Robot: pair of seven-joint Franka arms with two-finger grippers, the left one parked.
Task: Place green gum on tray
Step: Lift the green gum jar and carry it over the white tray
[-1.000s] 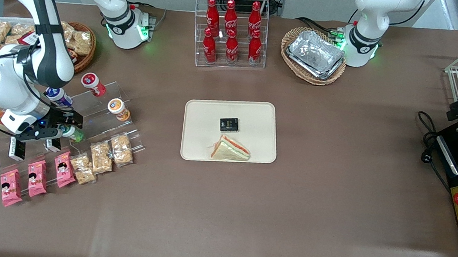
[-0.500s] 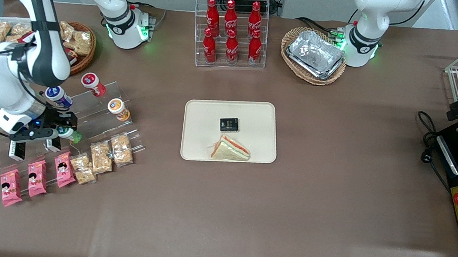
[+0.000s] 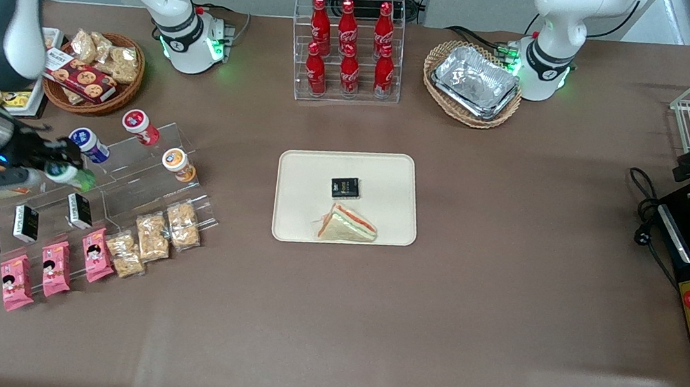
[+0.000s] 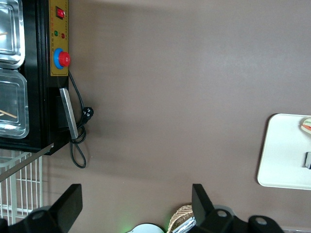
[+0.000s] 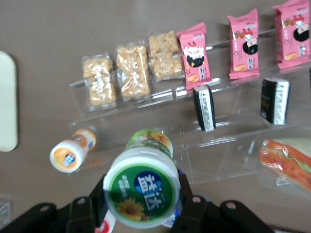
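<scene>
The green gum (image 3: 75,176), a small green bottle with a white-and-green lid, is held in my right gripper (image 3: 63,172), which is shut on it above the clear display shelf (image 3: 145,177) at the working arm's end of the table. In the right wrist view the lid (image 5: 142,194) with its yellow flower faces the camera, with the black fingers (image 5: 86,209) pressed against both sides of the bottle. The cream tray (image 3: 307,183) lies at the table's middle, and its edge shows in the right wrist view (image 5: 7,102). It carries a sandwich (image 3: 348,224) and a black packet (image 3: 344,187).
On the shelf lie a blue-lidded bottle (image 3: 87,145), a red-lidded bottle (image 3: 139,126) and an orange-lidded bottle (image 3: 178,163). Nearer the camera are black packets (image 3: 26,222), pink packets (image 3: 54,267) and cracker packs (image 3: 151,236). A snack basket (image 3: 96,71) and a cola rack (image 3: 348,48) stand farther away.
My right arm has risen and drawn back toward its end of the table, carrying the green gum off its place on the shelf.
</scene>
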